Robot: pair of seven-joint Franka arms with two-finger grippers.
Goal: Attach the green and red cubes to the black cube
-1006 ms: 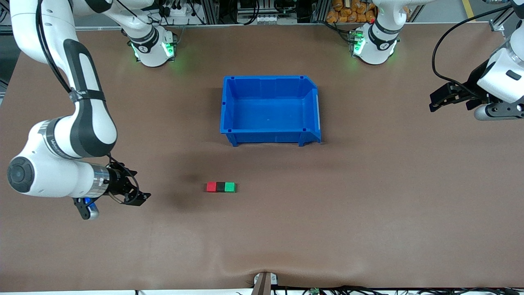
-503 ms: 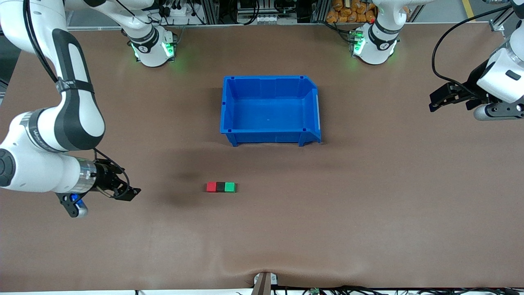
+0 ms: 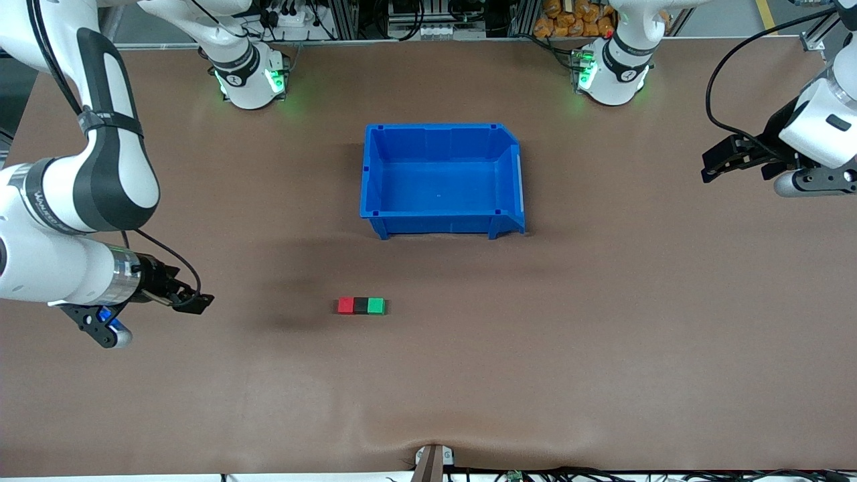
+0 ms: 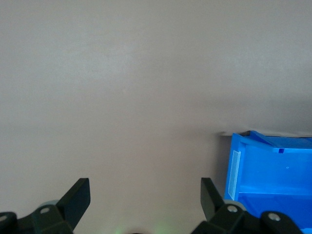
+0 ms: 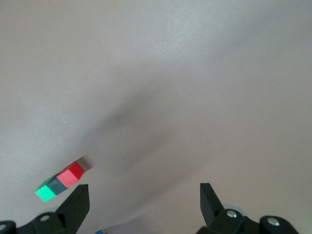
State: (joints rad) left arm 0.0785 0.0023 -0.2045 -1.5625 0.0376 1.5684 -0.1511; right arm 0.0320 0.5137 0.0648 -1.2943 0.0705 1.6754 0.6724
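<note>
The red cube [image 3: 345,306], the black cube [image 3: 361,306] and the green cube [image 3: 376,306] lie touching in one row on the brown table, the black one in the middle, nearer the front camera than the blue bin. The row also shows in the right wrist view: red cube [image 5: 72,173], black cube [image 5: 59,184], green cube [image 5: 45,192]. My right gripper [image 3: 194,302] is open and empty, up over the table toward the right arm's end, apart from the row. My left gripper [image 3: 715,162] is open and empty over the left arm's end of the table.
An empty blue bin [image 3: 442,221] stands mid-table, farther from the front camera than the cubes; its corner shows in the left wrist view [image 4: 253,165]. The arm bases stand along the table's top edge.
My right arm has drawn back toward its own end of the table, away from the cube row. The left arm and the cubes have not moved.
</note>
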